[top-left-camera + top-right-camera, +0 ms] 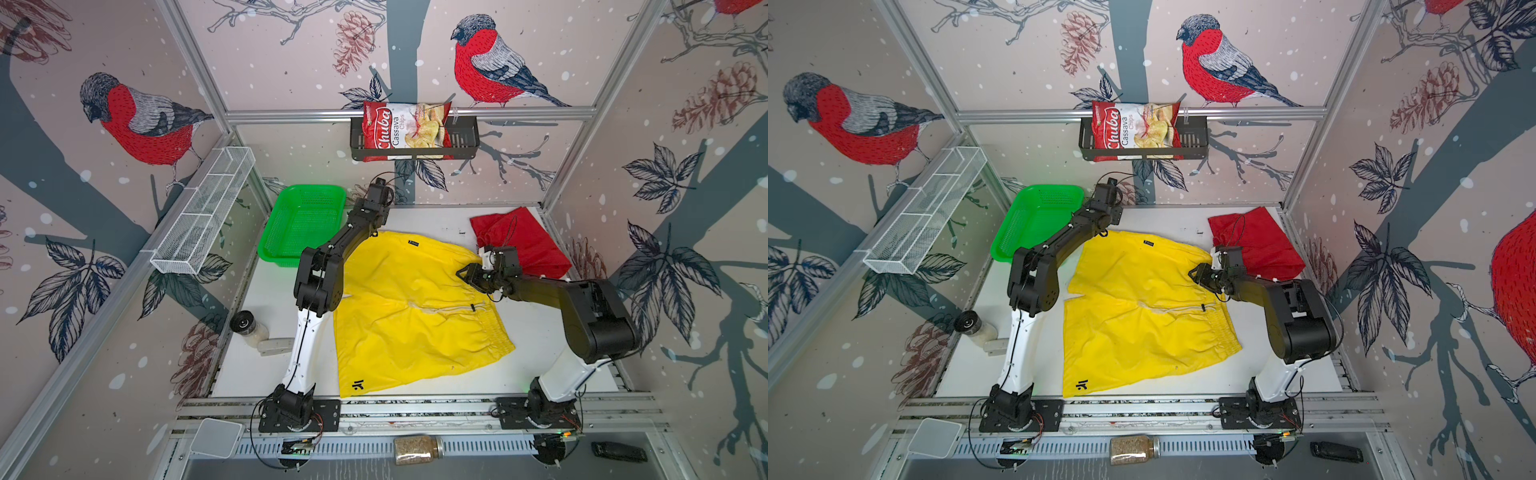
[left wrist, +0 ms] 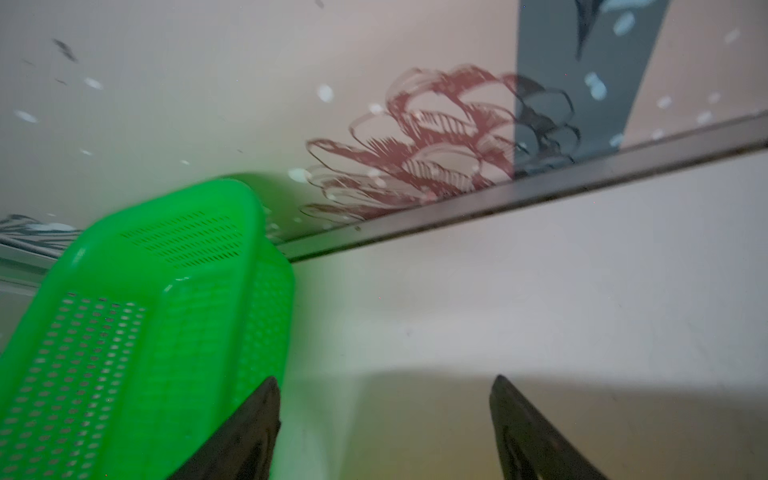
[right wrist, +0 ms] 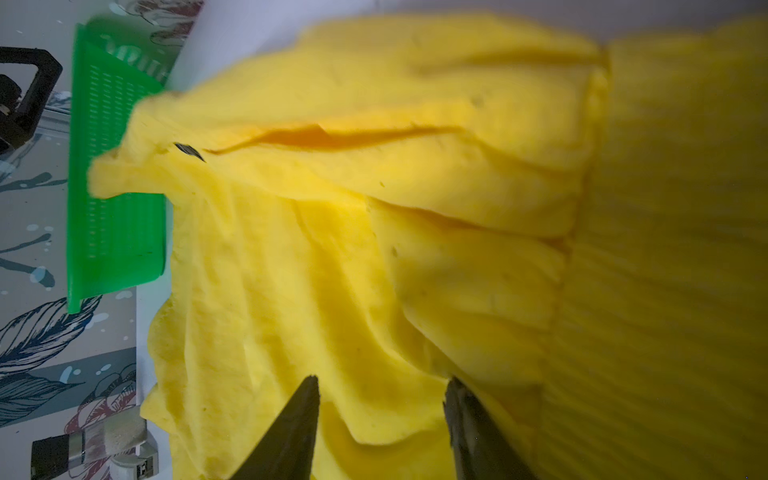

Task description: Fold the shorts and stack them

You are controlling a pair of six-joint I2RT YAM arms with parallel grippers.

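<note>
The yellow shorts [image 1: 415, 307] [image 1: 1142, 307] lie spread flat across the middle of the white table, waistband to the right and a small black logo near the front edge. The red shorts [image 1: 523, 241] [image 1: 1258, 245] lie folded at the back right corner. My right gripper [image 1: 461, 272] [image 1: 1194, 272] [image 3: 383, 378] hovers open at the far end of the yellow waistband, with rumpled yellow cloth [image 3: 374, 208] under its fingers. My left gripper [image 1: 376, 195] [image 1: 1106, 191] [image 2: 384, 378] is open and holds nothing. It is over bare table at the back, just right of the green basket [image 2: 166, 291].
The green mesh basket [image 1: 309, 189] [image 1: 1050, 189] [image 3: 112, 232] stands at the back left. A small jar [image 1: 249, 328] and a white object [image 1: 274, 345] lie at the left edge. A chips bag [image 1: 405, 129] sits in a black wall rack. A white wire shelf [image 1: 203, 212] hangs on the left wall.
</note>
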